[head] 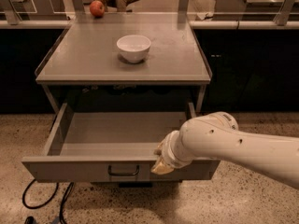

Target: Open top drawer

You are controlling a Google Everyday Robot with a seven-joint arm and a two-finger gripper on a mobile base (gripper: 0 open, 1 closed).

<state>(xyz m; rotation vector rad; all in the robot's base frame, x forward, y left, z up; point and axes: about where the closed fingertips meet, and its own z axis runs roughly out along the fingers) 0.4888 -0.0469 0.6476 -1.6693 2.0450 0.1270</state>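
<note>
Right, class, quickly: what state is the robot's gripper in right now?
Gripper: at the front rim of the pulled-out top drawer, right of its handle; closed.

Table, white bowl, gripper below front edge
</note>
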